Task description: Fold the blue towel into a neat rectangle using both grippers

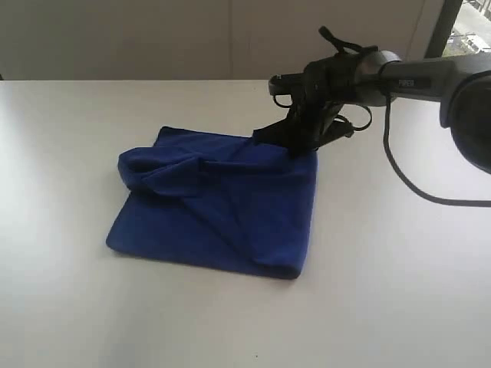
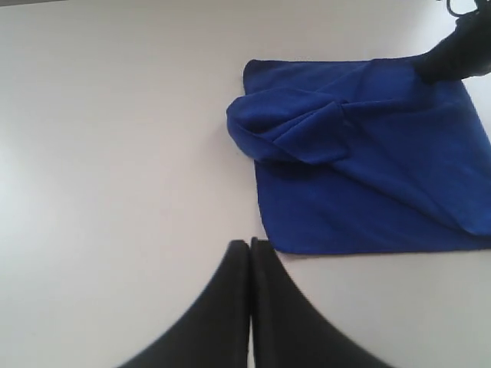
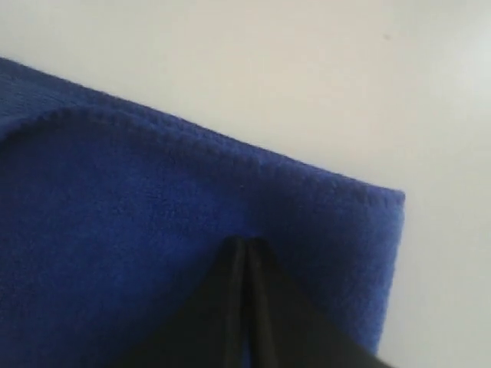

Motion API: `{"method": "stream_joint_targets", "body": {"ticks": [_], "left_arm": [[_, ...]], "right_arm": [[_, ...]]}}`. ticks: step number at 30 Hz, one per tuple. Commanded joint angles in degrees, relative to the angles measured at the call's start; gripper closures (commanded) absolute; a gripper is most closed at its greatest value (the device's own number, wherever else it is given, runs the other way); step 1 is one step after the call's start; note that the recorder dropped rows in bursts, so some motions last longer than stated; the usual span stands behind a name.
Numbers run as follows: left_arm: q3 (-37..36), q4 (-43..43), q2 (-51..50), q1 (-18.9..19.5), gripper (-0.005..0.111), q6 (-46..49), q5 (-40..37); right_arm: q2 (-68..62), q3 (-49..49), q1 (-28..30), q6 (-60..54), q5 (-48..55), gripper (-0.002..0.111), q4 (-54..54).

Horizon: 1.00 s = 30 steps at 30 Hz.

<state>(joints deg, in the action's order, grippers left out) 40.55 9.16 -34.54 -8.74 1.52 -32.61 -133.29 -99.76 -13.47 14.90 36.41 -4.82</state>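
The blue towel [image 1: 230, 215] lies mid-table [image 1: 399, 291] with its left edge bunched in a roll and open surface all around. My right gripper [image 3: 244, 242], fingers pressed together, touches its far right corner. My left gripper [image 2: 250, 245], likewise closed, hangs over bare table beside the towel.

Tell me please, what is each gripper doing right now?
Left gripper: closed, holding nothing.
Right gripper: closed, tips on the blue towel; pinch unclear.

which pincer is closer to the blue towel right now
Right. The right pincer is shut with its tips on the blue towel, near one corner. The left pincer is shut over the table, apart from the towel's edge.
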Motion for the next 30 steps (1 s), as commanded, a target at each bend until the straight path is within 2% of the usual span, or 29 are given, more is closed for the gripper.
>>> {"method": "stream_joint_targets", "body": {"ticks": [1,13,20,24,30], "left_arm": [[-0.2,0.51,0.48,0.01,0.107,0.0,-0.02],[-0.2,0.51,0.48,0.01,0.107,0.0,-0.02],[-0.2,0.51,0.48,0.01,0.107,0.0,-0.02],[-0.2,0.51,0.48,0.01,0.107,0.0,-0.02],[-0.2,0.51,0.48,0.01,0.107,0.0,-0.02]], "right_arm": [[-0.98,1.26,1.67,1.4,12.49,0.108,-2.02],[1.19,1.26,1.53,-9.91,33.55,0.108,-4.46],[3.8,1.86,0.99,-16.89,33.55,0.108,-0.33],[7.67,1.86,0.87,-24.54,33.37,0.108,4.04],[10.81,1.86,0.87,-29.33,20.28,0.108,6.98]]}}
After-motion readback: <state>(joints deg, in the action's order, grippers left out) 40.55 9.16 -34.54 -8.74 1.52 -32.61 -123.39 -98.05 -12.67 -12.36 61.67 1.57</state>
